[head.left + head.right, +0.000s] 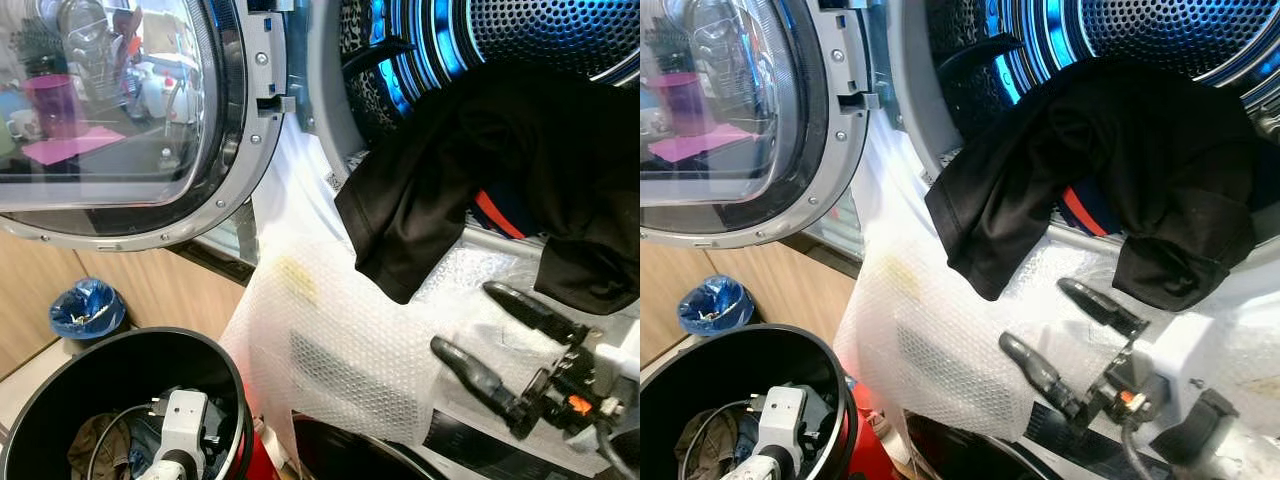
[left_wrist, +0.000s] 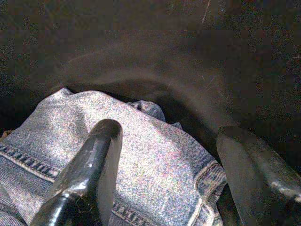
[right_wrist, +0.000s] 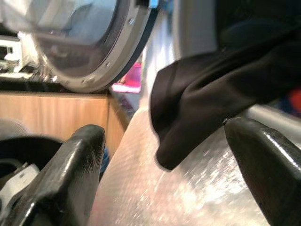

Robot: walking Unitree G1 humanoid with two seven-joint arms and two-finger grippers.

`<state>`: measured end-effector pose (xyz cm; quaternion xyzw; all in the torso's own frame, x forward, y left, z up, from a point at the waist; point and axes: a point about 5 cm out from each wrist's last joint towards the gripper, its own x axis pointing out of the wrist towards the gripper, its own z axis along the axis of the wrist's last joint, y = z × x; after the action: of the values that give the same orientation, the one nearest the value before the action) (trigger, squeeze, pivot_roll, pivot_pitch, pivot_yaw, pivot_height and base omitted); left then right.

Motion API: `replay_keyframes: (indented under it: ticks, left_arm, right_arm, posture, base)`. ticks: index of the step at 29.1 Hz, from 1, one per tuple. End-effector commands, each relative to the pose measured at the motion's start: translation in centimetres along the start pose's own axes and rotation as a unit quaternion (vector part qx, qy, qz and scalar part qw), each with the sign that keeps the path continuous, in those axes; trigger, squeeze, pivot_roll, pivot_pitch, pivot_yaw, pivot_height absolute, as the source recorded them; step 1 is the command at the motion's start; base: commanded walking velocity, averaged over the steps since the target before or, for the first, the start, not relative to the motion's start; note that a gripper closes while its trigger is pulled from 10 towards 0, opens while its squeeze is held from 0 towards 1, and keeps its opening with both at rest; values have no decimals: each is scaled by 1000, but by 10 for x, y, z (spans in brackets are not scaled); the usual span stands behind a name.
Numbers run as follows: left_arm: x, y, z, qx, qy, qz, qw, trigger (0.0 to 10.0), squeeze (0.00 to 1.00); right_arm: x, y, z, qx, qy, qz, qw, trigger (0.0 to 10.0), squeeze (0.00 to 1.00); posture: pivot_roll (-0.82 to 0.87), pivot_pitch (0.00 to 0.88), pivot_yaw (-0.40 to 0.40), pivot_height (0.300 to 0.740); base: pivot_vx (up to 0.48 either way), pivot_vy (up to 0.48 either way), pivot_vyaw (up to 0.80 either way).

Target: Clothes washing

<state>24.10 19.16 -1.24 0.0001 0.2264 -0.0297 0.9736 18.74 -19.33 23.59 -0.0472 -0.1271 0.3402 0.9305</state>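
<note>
A black garment [image 1: 470, 170] hangs half out of the washer drum [image 1: 540, 40], draped over the lower rim; a bit of orange and blue cloth [image 1: 497, 213] shows beneath it. My right gripper [image 1: 465, 320] is open just below the garment's hanging edge, over bubble wrap [image 1: 340, 340], with nothing between its fingers. My left gripper [image 2: 171, 169] reaches down into the black laundry bin [image 1: 120, 355]; its wrist [image 1: 175, 430] shows inside. It is open over blue denim [image 2: 141, 155], one finger resting on the cloth.
The washer door [image 1: 120, 110] stands open to the left. Bubble wrap covers the machine's front below the opening. A small bin with a blue bag [image 1: 88, 308] sits by the wooden cabinet [image 1: 150, 290] on the left.
</note>
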Motion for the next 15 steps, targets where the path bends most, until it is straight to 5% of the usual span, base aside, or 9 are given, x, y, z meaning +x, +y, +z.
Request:
replay_keyframes:
  ticks: [1,7,15]
  left_arm:
    - [-1,-2,-2,0,1,-7,1000,10000,0]
    - [-1,-2,-2,3,1,-11,1000,10000,0]
    - [0,-4,0,2,-1,-15,1000,10000,0]
  right_arm:
    - [-14,1,30,16,-133,-21,991,10000,0]
    - [-32,14,33,17,-176,-19,984,10000,0]
    - [-35,5,8,30,-112,-97,989,10000,0]
  posture:
    - [-130,0,4,740]
    - [-140,0,4,740]
    - [-146,0,4,740]
  base:
    - [0,0,0]
    - [0,0,0]
    - [0,0,0]
